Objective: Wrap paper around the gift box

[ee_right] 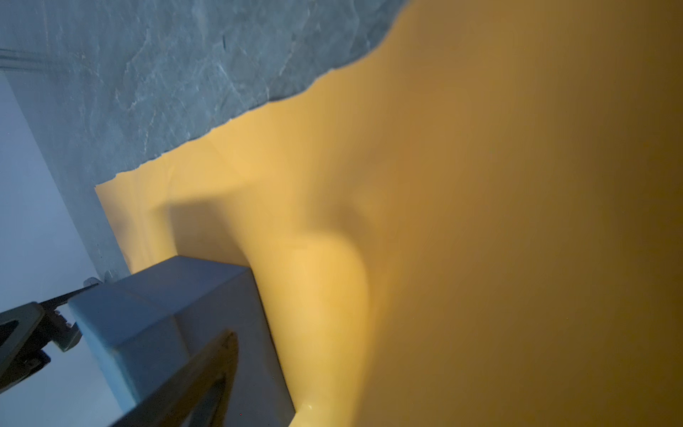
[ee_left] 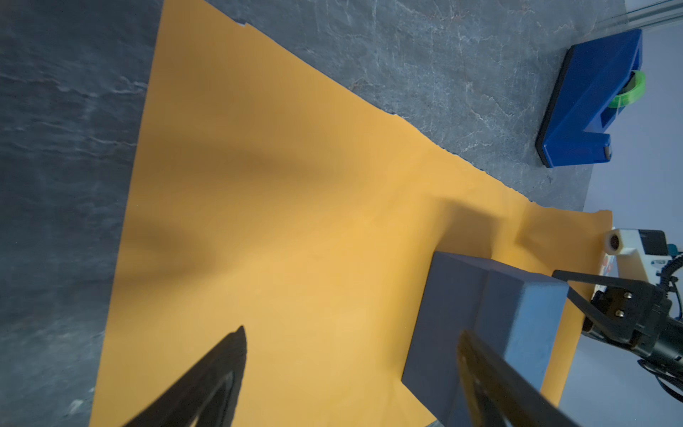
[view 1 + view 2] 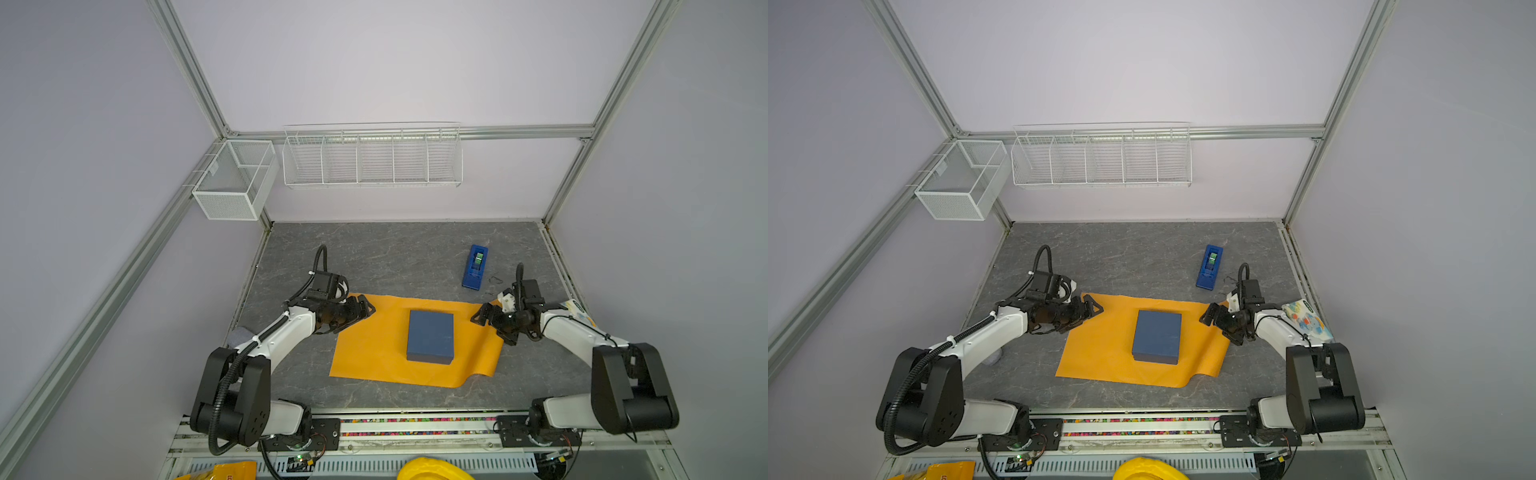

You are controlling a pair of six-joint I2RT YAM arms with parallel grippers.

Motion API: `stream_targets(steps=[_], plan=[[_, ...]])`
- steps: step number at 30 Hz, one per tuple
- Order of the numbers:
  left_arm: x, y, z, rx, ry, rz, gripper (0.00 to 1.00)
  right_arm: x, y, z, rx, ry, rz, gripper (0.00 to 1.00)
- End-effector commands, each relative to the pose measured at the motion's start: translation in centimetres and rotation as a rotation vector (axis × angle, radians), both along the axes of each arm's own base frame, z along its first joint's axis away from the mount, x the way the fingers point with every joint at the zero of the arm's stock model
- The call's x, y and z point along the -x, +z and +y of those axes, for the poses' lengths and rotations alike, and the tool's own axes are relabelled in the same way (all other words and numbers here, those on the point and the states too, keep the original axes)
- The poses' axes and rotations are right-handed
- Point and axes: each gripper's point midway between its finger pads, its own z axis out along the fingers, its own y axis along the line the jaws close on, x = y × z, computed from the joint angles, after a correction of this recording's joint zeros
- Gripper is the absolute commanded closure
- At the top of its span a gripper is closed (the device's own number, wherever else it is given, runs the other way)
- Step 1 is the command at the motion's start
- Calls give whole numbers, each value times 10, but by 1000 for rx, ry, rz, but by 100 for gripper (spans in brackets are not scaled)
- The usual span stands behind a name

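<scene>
A: Step?
B: Pre-fold. Gift box sits on paper, unwrapped. Left gripper & right gripper flank box, both wide apart, empty.
A: Next?
B: Prob. pinch a paper edge, fold over box.

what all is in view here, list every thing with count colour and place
gift box: one, slate blue, on the paper, right of its middle
paper: one, orange-yellow, spread on the table under the box
tape dispenser: one, bright blue with a green roll, on the table beyond the paper's far right corner
patterned packet: one, white with coloured print, at the table's right edge, partly behind the right arm
wire rack: one, white, on the back wall
mesh basket: one, white, on the left frame rail
table: one, grey marbled
left gripper: one, black, open, at the paper's far left corner
right gripper: one, black, open, at the paper's right edge
</scene>
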Motion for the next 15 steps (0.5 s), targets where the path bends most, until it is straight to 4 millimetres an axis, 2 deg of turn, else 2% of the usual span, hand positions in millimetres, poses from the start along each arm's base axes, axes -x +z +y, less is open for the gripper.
stream_targets(steps=[1,7,10,15], plan=[[-3,3,-6,10,-19,-12,11,19,16,5,-39,49,-22,7],[-6,5,-10,13,-28,-14,11,32,53,13,-100,83,-106,10],[-7,6,-12,14,-30,-18,11,38,59,14,-112,80,-101,16],[-7,7,-14,13,-30,-18,11,53,55,5,-64,43,-26,30]])
